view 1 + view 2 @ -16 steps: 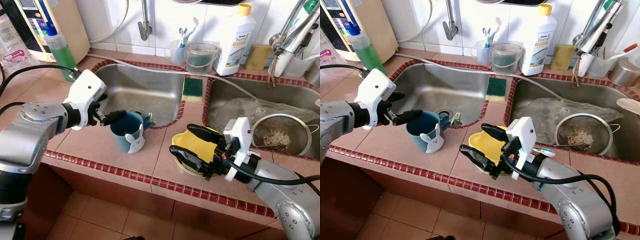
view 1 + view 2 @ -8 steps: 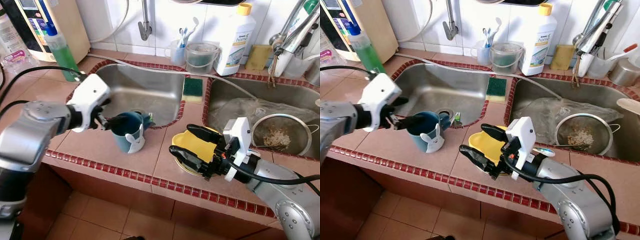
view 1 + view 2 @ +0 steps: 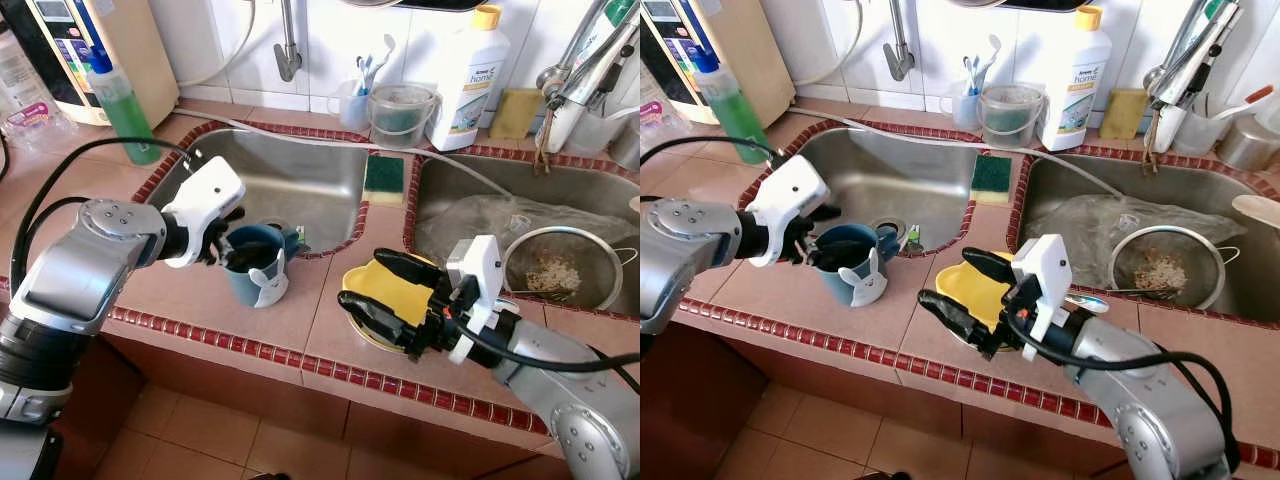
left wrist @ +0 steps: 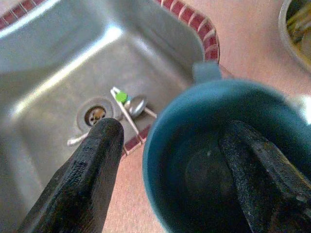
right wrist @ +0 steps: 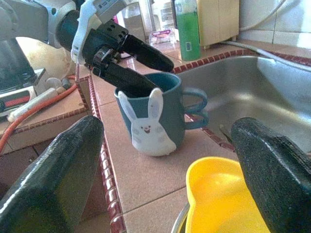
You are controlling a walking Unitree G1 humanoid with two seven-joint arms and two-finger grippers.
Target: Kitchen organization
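The left tool is at the blue mug, with one black finger down inside the mug and the other finger outside its wall, on the side toward the sink; the fingers are apart with the rim between them, and I cannot tell if they already press on the wall. The mug stands upright on the tiled worktop, just beside the front corner of the left sink basin, and it has a white rabbit figure on the front and a handle that points to the basin. Inside this basin, near the drain, lie a spoon and some small utensils. The right tool is above the worktop, wide open, with its two fingers on both sides of a yellow dish that sits in a metal bowl; the fingers do not close on it. Between the two basins a green sponge lies on the divider. In the right sink basin a metal strainer holds some food scraps. At the back wall stand a white detergent bottle, a clear plastic cup and a green soap bottle.
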